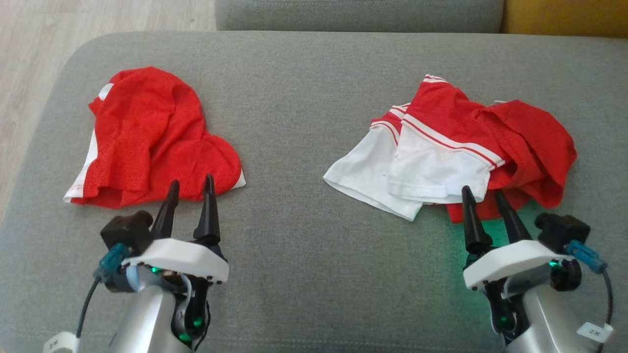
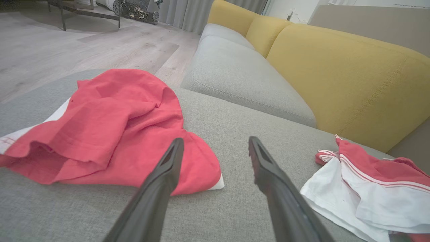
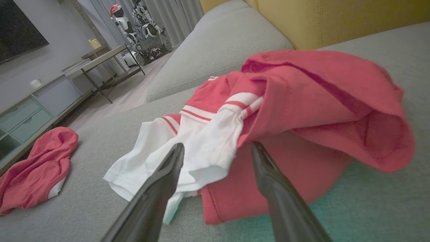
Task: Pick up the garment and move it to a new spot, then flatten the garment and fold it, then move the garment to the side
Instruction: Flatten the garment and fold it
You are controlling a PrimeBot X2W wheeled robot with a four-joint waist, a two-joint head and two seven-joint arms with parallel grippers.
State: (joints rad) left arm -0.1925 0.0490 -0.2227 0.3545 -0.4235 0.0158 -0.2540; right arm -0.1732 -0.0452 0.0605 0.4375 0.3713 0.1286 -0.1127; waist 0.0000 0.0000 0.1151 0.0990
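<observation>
Though crumpled near opposite ends: red garment [image 1: 157, 137] left, red-and-white garment [image 1: 451, 147] right; bare grey cushion [image 1: 304, 122] between. Spread wide, empty, tips near cloth: left gripper [image 1: 192, 179], right gripper [image 1: 482, 190].

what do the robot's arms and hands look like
They match. The left hand and right hand each have two long tapered black fingers on a white plate, with a black camera block beside it, a blue plug and a dark cable. Green lights glow underneath. The forearms are silver-grey, each with a small white tag.
</observation>
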